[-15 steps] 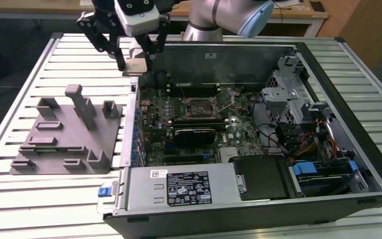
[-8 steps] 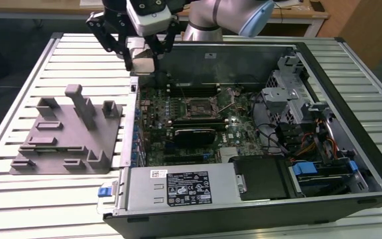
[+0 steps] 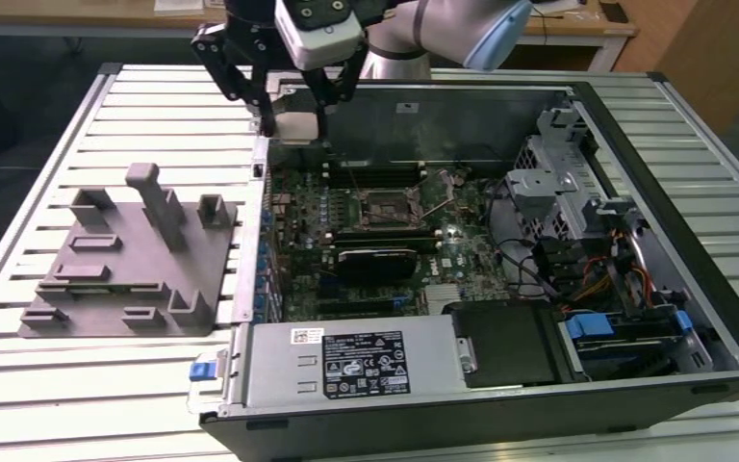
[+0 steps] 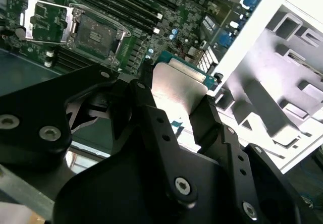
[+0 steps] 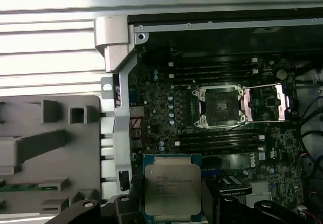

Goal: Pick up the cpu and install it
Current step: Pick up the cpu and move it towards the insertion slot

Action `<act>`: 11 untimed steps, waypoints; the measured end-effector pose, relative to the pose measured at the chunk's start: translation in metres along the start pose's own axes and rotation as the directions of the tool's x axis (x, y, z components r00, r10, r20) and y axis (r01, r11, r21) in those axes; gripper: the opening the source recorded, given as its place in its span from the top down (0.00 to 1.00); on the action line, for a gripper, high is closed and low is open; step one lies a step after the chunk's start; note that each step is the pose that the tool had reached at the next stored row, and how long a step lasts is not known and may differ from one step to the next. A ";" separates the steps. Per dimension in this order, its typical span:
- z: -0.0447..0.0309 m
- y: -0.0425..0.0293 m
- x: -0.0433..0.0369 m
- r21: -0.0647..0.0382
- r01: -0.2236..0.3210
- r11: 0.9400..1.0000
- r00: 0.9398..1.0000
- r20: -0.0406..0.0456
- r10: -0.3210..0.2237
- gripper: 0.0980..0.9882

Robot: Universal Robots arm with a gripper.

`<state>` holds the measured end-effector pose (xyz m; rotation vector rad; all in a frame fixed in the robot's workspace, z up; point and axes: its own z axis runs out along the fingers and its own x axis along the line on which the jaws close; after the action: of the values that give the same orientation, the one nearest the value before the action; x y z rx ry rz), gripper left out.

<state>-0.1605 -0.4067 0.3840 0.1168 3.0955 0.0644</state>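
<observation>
Silver-topped cpu [image 5: 172,188] sits clamped in the end effector [image 3: 295,128] over the case wall [image 5: 121,108]; a skewed grip could bend pins in the socket [image 5: 220,105]

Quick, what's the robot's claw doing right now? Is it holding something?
The gripper is shut on the small, flat, square, silver-topped cpu.

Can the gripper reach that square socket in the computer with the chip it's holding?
Probably yes. The gripper holds the cpu above the open case, the socket has its lid flipped aside, and nothing seems to stand over it.
</observation>
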 end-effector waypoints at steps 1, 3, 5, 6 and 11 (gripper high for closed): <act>0.0001 0.0002 -0.0022 0.000 0.000 1.000 1.000 0.000 0.000 0.50; 0.0003 0.0005 -0.0070 0.000 0.000 1.000 1.000 0.000 0.000 0.50; 0.0005 0.0010 -0.0125 0.000 0.000 1.000 1.000 0.000 0.000 0.50; 0.0007 0.0012 -0.0154 0.000 0.000 1.000 1.000 0.000 0.000 0.50; 0.0014 0.0024 -0.0309 0.000 0.000 1.000 1.000 0.000 0.000 0.50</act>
<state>-0.1294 -0.4066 0.3840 0.1169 3.0956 0.0645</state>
